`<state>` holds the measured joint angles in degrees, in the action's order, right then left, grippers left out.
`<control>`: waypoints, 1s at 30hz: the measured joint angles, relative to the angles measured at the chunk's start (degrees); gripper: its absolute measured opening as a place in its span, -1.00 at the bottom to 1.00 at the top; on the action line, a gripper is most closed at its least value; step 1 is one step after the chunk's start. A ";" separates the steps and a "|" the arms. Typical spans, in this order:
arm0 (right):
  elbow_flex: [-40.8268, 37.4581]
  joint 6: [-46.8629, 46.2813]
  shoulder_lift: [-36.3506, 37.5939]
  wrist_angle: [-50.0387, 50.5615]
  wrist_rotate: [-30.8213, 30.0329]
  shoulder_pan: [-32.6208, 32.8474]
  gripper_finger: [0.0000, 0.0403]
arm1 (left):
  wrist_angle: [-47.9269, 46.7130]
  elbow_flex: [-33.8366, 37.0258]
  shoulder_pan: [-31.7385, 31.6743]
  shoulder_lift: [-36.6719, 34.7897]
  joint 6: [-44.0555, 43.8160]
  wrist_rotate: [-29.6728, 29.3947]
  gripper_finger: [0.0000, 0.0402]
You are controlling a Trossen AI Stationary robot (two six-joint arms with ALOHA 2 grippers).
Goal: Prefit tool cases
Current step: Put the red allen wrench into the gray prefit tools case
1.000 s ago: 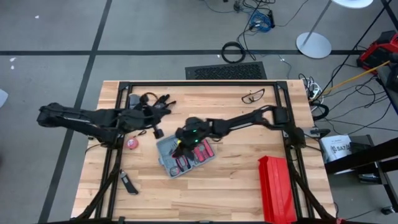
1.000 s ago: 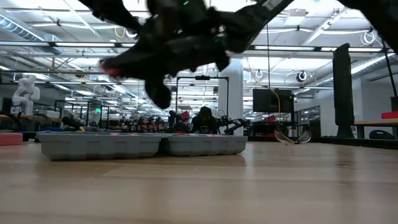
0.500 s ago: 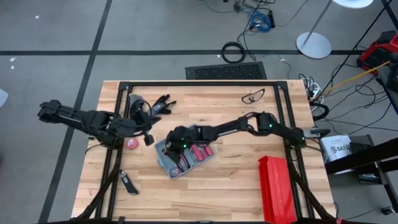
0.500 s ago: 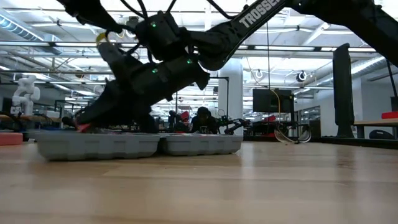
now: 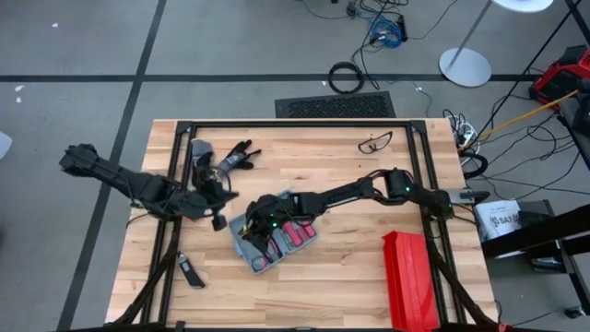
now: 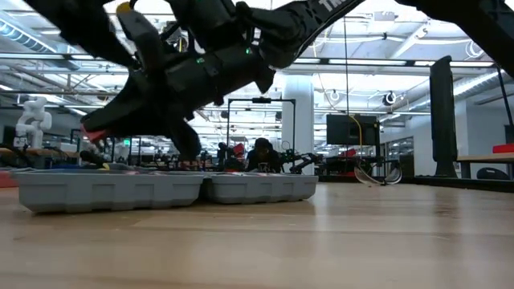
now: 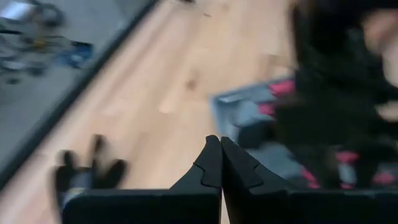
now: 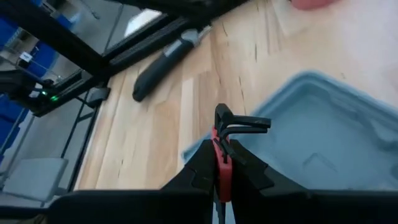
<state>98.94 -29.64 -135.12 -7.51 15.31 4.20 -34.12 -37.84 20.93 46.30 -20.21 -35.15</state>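
- Tool case (image 5: 272, 238) lies open on the wooden table (image 5: 350, 277), left of centre, both halves flat; red-handled tools show in the half nearer the right arm, grey slots elsewhere. Low view shows the two halves (image 6: 161, 189) side by side, flush on the tabletop.
- Right gripper (image 5: 261, 232) hangs over the case's emptier half. In the right wrist view its fingers are pressed together on a small tool (image 8: 227, 143) w/ a red handle and a dark metal end, above the blue-grey tray (image 8: 311, 130).
- Left gripper (image 5: 218, 219) sits just beside the case's left edge, tips pressed together in the left wrist view (image 7: 217, 163), holding nothing that can be seen.
- Step in hand, prob.: placing the held tool into a moulded slot in the open half.
- Next move calls for: lining the tool's length up w/ a matching slot, lowering till it seats, then spreading the fingers. Which slot fits can't be told from here.
- Other items on the table: long red box (image 5: 410, 277) near the right corner, dark utility knife (image 5: 190, 271) near the left front, glasses (image 5: 374, 142) at the far side, black clutter (image 5: 230, 155) far left.
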 joint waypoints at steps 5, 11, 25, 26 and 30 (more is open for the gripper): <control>0.01 -0.20 0.79 1.85 -0.68 1.95 -0.92 | 1.05 3.67 4.86 2.27 -6.76 1.97 -1.00; -0.01 1.21 0.76 5.42 -6.27 3.20 -0.92 | 5.05 4.54 8.74 5.35 -9.46 -3.02 -1.00; 0.00 0.71 0.73 5.14 -7.51 4.66 -0.92 | 10.05 4.54 10.38 10.61 -9.50 -8.79 -1.00; 0.00 0.71 0.73 5.09 -7.46 4.70 -0.92 | 10.32 4.54 10.38 10.78 -9.48 -8.99 -1.00; 0.00 0.70 0.18 3.02 -6.78 4.95 -0.92 | 11.39 4.54 10.33 11.06 -9.46 -9.38 -1.00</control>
<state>98.94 -28.94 -134.94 -4.48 8.53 9.15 -22.73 -33.30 31.27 57.36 -29.67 -44.53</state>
